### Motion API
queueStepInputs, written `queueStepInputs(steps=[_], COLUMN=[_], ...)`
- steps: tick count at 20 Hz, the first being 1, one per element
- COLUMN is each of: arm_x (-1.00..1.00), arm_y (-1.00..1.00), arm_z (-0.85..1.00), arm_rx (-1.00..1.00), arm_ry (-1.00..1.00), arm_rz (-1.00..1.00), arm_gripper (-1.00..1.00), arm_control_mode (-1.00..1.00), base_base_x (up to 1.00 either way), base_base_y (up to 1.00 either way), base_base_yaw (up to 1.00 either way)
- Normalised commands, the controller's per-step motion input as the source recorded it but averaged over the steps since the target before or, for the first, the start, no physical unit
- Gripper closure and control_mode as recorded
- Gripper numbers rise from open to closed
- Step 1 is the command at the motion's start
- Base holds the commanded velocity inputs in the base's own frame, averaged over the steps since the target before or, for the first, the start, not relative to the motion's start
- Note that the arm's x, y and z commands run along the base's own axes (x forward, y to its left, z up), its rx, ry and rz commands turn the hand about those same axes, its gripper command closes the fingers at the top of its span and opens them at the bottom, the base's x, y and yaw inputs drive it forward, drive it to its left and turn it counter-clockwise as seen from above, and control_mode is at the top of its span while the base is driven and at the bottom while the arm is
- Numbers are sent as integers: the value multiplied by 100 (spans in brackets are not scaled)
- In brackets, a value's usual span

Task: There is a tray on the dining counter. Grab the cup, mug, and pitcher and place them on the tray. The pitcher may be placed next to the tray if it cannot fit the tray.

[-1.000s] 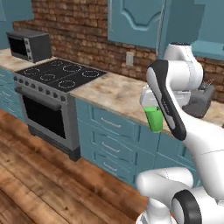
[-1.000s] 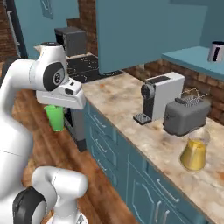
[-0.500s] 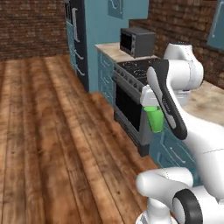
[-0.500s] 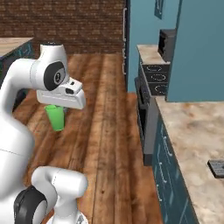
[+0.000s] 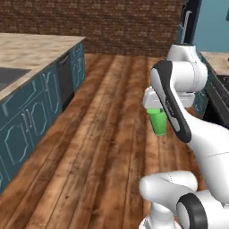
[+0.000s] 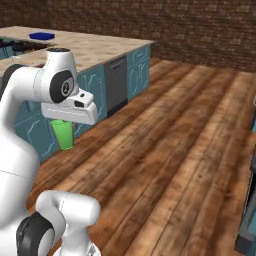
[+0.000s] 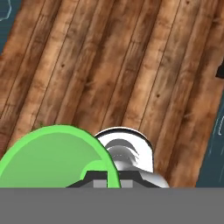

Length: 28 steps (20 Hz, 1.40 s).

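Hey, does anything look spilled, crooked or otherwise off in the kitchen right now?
Nothing stands out. The hand holds the green cup upright over the wooden floor, with no spill showing. The blue tray lies flat on the counter.

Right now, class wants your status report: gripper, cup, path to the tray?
Gripper shut on cup. Tray far off on dining counter. Wood floor between.

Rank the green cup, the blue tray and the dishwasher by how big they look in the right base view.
1. Dishwasher, clearly largest.
2. Green cup.
3. Blue tray, which looks smallest, though it sits far off on the counter, so its true size may exceed the cup's.
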Motion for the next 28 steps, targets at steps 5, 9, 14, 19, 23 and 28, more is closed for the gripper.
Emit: queueStepInputs(steps=[5,9,14,19,23,28], arm_x=[0,0,0,0,0,0], arm_y=[0,0,0,0,0,0], arm_z=[0,0,0,0,0,0], arm_rx=[0,0,0,0,0,0], arm_ry=[0,0,0,0,0,0], arm_rz=[0,0,0,0,0,0], arm_gripper=[100,100,100,100,100,100], arm_control_mode=[100,100,100,100,100,100], base_base_x=[87,100,100,100,100,100], base_base_y=[-3,-38,-40,-35,-10,14], base_base_yaw=[49,0,0,0,-26,-36])
